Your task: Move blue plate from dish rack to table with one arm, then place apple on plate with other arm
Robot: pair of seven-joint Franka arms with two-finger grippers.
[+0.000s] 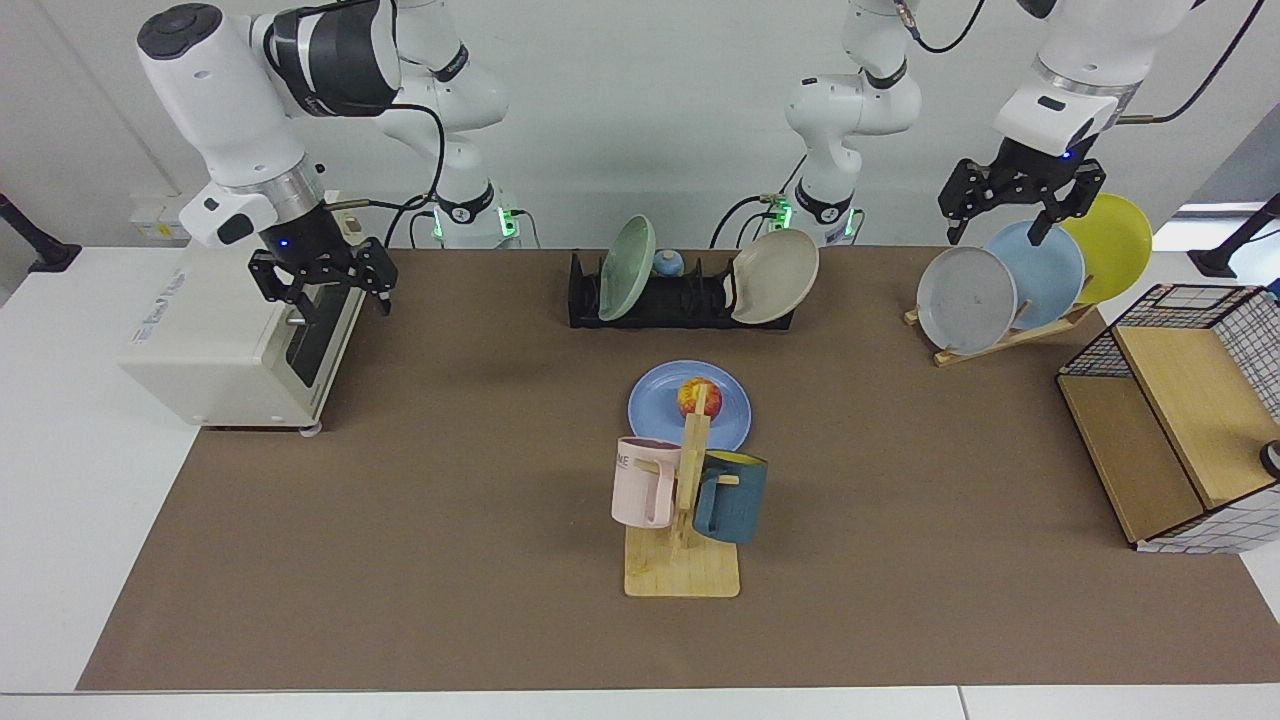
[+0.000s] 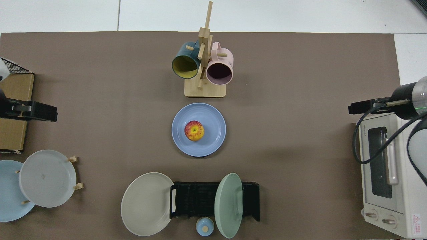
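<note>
Small round red apple with yellow patches [image 2: 194,130] sat near middle of round cornflower-blue plate [image 2: 213,116], plate flat on brown-matted table [image 2: 300,160] between low black slotted dish rack [image 2: 196,200] and wooden mug tree [image 2: 204,50]; both steps judged done

Plate lay well apart from both claws, about midway, neither arm clearly nearer

Right gripper [image 1: 322,283] hung over white toaster oven [image 1: 215,340], fingers spread, empty

Left gripper [image 1: 1020,200] raised near wooden shelf unit [image 1: 1010,335], fingers spread, empty; both arms waited

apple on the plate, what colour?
Red with yellow patches; top view shows it best.
</note>
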